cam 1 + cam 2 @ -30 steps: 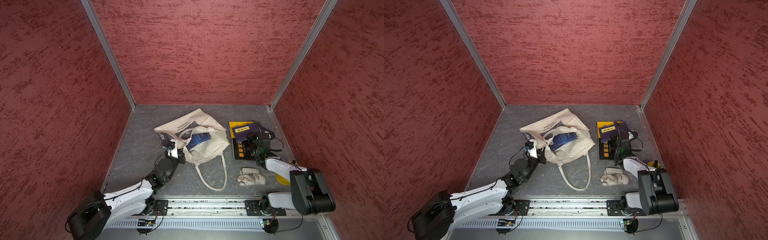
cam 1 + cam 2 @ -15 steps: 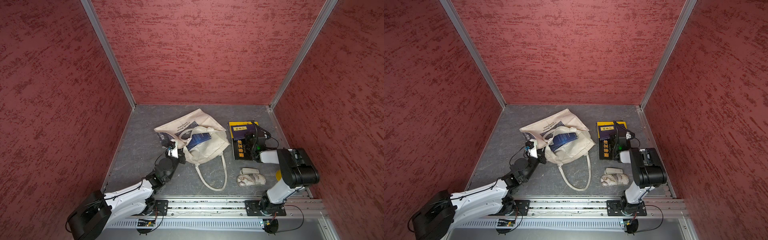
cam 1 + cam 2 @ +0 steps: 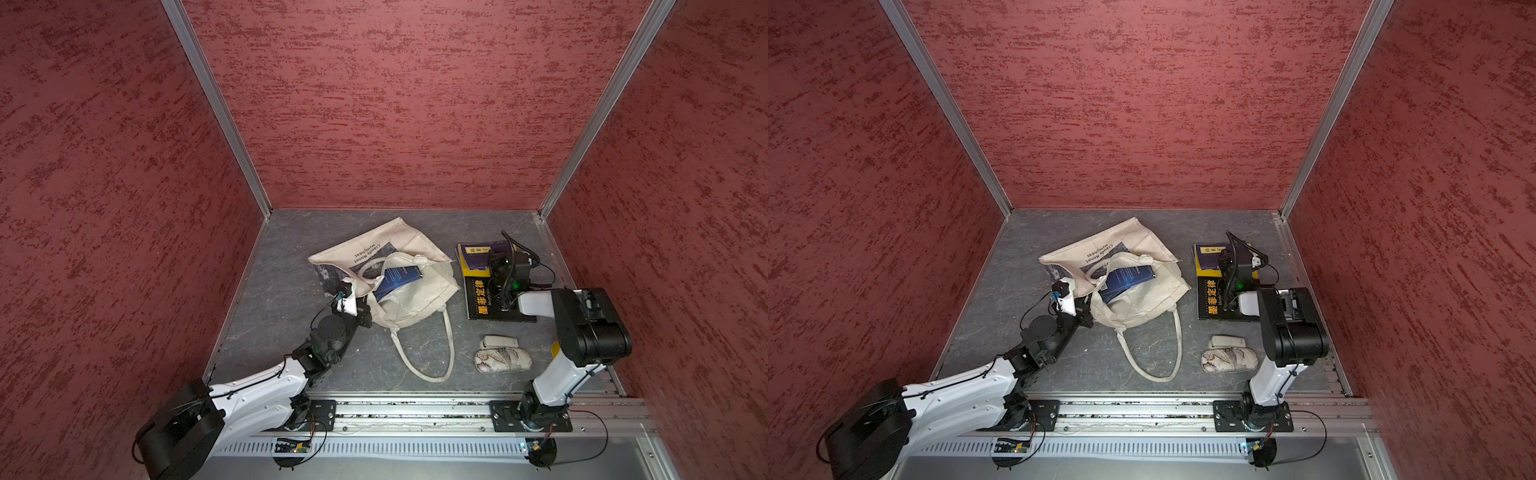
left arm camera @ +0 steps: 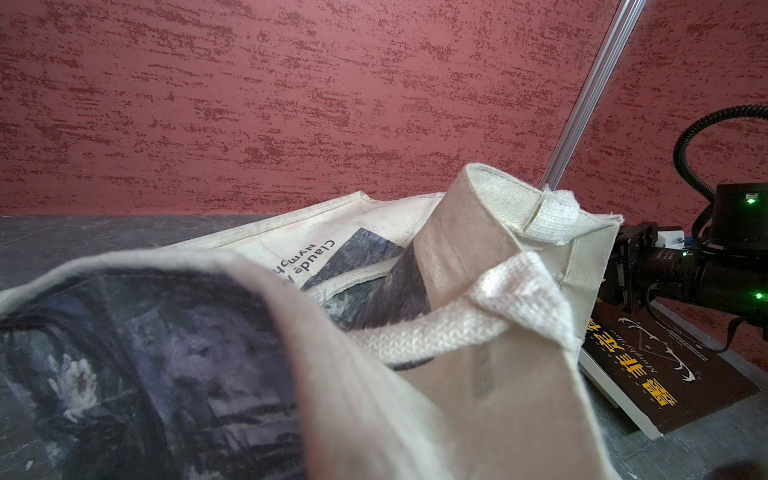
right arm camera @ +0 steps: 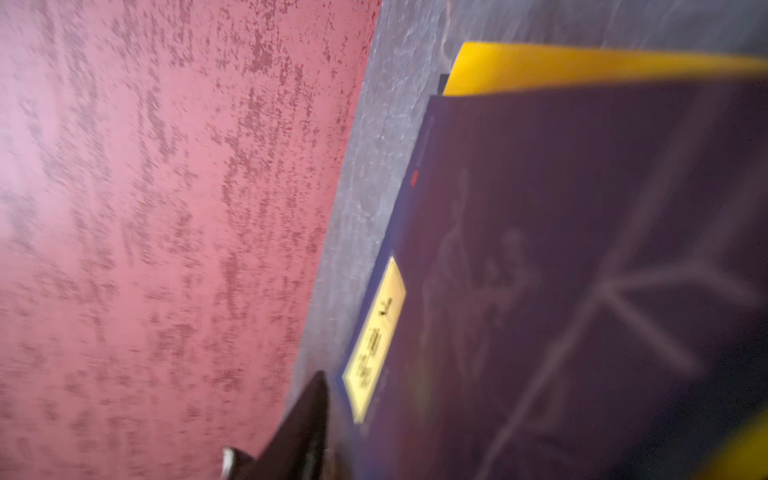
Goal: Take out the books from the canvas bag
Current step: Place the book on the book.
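My left tool [image 3: 365,309] is pinched together on the rim of the canvas bag [image 3: 415,305], at the mouth corner nearest that arm. In the left wrist view, cream cloth and its dark print fill much of the lower frame, close to the lens. The bag lies flat on the tabletop [image 3: 286,266], bottom toward the back wall, mouth and loop handles toward me.

One dark blue book [image 3: 399,280] sits in that mouth, partly bared. Its long axis slants from the held corner toward the far right. I judge the next reach turns on that slant: the book should be drawn out along its length, through the opening, not across it.

My right tool [image 3: 500,262] hangs low over the pile of books lying outside, to the right of the bag and apart from it. There a purple-blue book [image 5: 582,270] lies on a yellow book [image 5: 582,66], with a black book with orange lettering [image 3: 484,301] at the near end. Only one dark finger [image 5: 307,419] shows in the blurred right wrist view, so I cannot tell whether those jaws are apart or together. The left arm is nearer the book in the bag but is busy holding cloth. The right arm would have to travel to its left to reach it.
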Controlling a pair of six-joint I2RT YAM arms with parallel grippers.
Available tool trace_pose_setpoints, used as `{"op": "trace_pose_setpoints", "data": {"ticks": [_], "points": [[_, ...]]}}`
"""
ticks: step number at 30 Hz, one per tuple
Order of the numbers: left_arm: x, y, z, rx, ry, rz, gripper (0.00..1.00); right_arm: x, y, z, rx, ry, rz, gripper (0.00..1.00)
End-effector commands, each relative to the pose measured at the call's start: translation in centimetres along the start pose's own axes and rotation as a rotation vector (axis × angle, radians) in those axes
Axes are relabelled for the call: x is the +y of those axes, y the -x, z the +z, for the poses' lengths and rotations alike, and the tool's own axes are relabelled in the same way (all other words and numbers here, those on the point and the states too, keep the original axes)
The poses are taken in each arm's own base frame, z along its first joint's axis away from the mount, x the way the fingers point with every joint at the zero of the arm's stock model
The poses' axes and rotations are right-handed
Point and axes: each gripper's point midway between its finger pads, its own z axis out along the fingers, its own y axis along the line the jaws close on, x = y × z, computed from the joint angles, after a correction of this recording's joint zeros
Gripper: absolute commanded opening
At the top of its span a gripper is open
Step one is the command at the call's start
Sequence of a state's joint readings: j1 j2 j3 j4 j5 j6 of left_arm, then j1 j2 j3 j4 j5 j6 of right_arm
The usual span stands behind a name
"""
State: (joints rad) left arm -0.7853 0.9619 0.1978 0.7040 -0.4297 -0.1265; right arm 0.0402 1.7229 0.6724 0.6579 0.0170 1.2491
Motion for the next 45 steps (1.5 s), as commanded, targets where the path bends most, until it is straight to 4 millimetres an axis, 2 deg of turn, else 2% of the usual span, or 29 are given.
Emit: {"op": "trace_pose_setpoints", "data": {"ticks": [1,4,6,7,8,12,15,21,24,28,32,34,36,38,41,45], "points": [[0.1,0.9,0.2,-0.018,0.01,-0.012,0.0,0.1,-0.7,-0.3,0.05,0.002,-0.021,0.6],[0.1,0.9,0.2,-0.017,0.01,-0.011,0.0,-0.3,-1.2,-1.5,0.076,0.004,-0.009,0.67],[0.1,0.8,0.2,-0.015,0.01,-0.011,0.0,-0.7,-1.6,-2.4,0.089,-0.002,0.008,0.82],[0.1,0.8,0.3,-0.014,0.011,-0.011,0.0,-0.7,-1.7,-2.9,0.095,0.003,0.019,0.96],[0.1,0.8,0.3,-0.015,0.011,-0.011,0.0,-0.7,-1.6,-3.4,0.092,0.005,0.027,0.99],[0.2,0.9,0.2,-0.019,0.015,-0.01,0.0,0.6,-1.3,-5.4,0.088,0.028,0.003,0.99],[0.2,1.0,0.0,-0.025,0.013,-0.013,0.0,3.2,-0.5,-7.4,0.066,0.091,-0.083,0.99],[0.4,0.9,-0.1,-0.027,0.019,-0.005,0.0,7.7,-1.0,-10.9,0.041,0.25,-0.4,0.99],[0.5,0.6,-0.3,-0.022,0.015,-0.015,0.0,9.2,-2.9,-12.0,0.095,0.376,-0.515,0.99],[1.0,0.7,-0.4,-0.029,0.046,0.013,0.0,11.3,-6.4,-14.4,0.142,0.587,-0.538,0.99],[0.5,1.3,-0.5,-0.023,0.047,0.05,0.0,13.1,-10.4,-15.2,0.195,0.627,-0.653,0.99],[0.4,1.7,-0.6,-0.022,0.055,0.052,0.0,13.8,-11.3,-16.5,0.172,0.657,-0.692,0.99],[0.1,1.8,-0.8,-0.011,0.059,0.049,0.0,13.2,-11.9,-17.2,0.126,0.649,-0.738,0.99],[0.1,1.8,-1.0,-0.006,0.069,0.052,0.0,13.1,-12.8,-18.2,0.167,0.683,-0.711,0.99],[0.3,2.3,-1.1,-0.012,0.083,0.062,0.0,14.0,-13.8,-20.1,0.184,0.73,-0.717,0.99],[0.5,2.5,-1.1,0.012,0.101,0.057,0.0,13.9,-15.0,-20.9,0.151,0.741,-0.781,0.99]]}}
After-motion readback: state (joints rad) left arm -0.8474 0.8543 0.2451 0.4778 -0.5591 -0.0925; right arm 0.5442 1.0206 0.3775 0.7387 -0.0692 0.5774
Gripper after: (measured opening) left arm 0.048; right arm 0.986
